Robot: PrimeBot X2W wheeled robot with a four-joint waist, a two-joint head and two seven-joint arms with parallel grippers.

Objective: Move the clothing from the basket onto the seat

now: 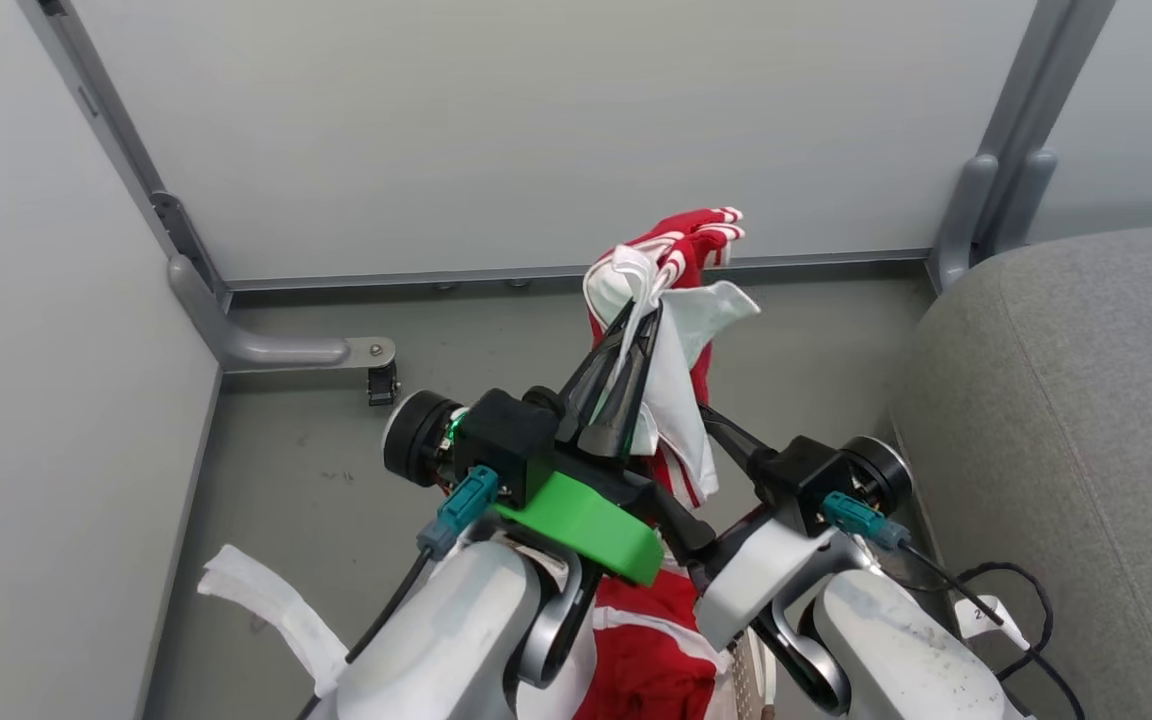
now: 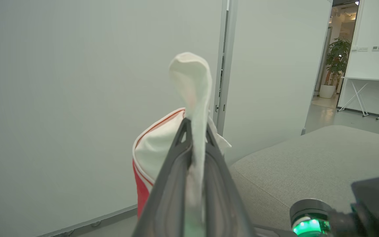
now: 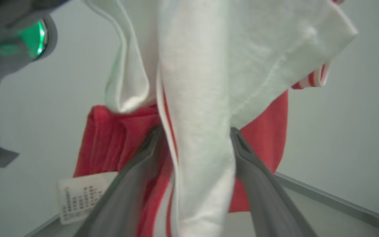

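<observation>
Two robot arms reach forward above a grey floor [image 1: 336, 500]. The left gripper [image 1: 639, 318] is clamped tight on a white banded fold of the clothing [image 1: 696, 235], holding the red, white-striped garment up in the air, with its lower part trailing down between the arms. The right gripper [image 3: 194, 131] is spread wide, one finger on each side of the hanging fabric. The grey seat [image 1: 1066, 400] sits to the right, apart from the garment.
</observation>
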